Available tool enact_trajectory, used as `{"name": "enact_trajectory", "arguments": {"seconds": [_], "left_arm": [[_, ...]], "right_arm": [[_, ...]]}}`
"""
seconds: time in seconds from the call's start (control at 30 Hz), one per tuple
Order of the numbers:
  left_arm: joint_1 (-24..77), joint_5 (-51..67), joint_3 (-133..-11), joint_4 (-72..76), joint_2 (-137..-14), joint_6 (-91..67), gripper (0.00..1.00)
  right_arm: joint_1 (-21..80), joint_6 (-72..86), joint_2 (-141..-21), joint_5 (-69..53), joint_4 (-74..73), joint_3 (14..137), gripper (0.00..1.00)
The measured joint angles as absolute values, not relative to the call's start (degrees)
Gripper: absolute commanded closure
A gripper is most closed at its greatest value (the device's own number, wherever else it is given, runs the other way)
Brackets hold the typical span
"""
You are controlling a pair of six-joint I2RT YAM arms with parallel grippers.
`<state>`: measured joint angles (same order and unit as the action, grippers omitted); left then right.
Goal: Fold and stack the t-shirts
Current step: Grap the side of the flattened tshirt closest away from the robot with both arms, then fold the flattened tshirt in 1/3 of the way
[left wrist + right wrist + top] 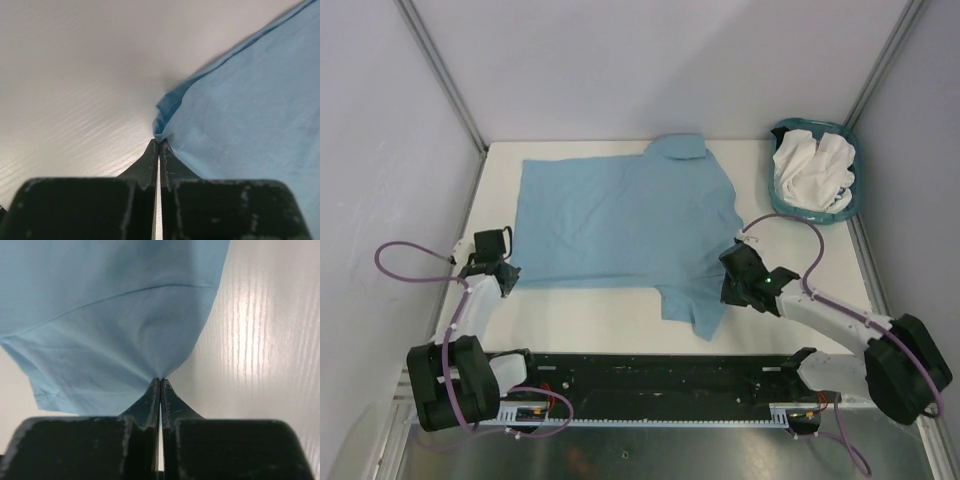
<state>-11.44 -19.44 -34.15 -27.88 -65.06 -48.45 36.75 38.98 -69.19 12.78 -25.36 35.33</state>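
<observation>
Top view: the blue shirt (620, 215) lies spread flat on the table (610, 315), no print showing. Its collar points to the right and one sleeve trails toward the near edge. White shirts (810, 165) sit heaped in the basket (805, 123) at the far right corner. The left gripper (503, 275) is at the shirt's near left corner. The right gripper (738, 282) is at its near right edge, just above the sleeve.

Left wrist view: jaws closed tight, pinching the hem corner at the very fingertips.

Right wrist view: jaws closed on a small tuck of blue cloth, which fans away from the tips.

Risks:
- Both holds are thin tip pinches, so a quick lift could pull the cloth free.
- Unequal travel between the arms would skew the fold.
- The loose sleeve may drag and bunch underneath.
</observation>
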Motion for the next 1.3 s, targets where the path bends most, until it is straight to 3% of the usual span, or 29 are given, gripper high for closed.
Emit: {"name": "enact_trajectory", "arguments": {"seconds": [0.4, 0.93, 1.3], "left_arm": [[-11.4, -22.4, -37.4, -34.2, -61.0, -45.1, 1.00], [-4.7, -23.9, -59.5, -33.9, -87.1, -43.5, 1.00], [-5.3, -23.9, -63.0, -33.1, -95.1, -43.5, 1.00]], "right_arm": [[39.5, 39.4, -59.7, 14.0, -38.2, 40.4, 1.00], [31.0, 32.7, -90.7, 17.3, -27.3, 63.4, 1.00], [27.3, 31.1, -97.4, 18.5, -24.9, 68.8, 1.00]]}}
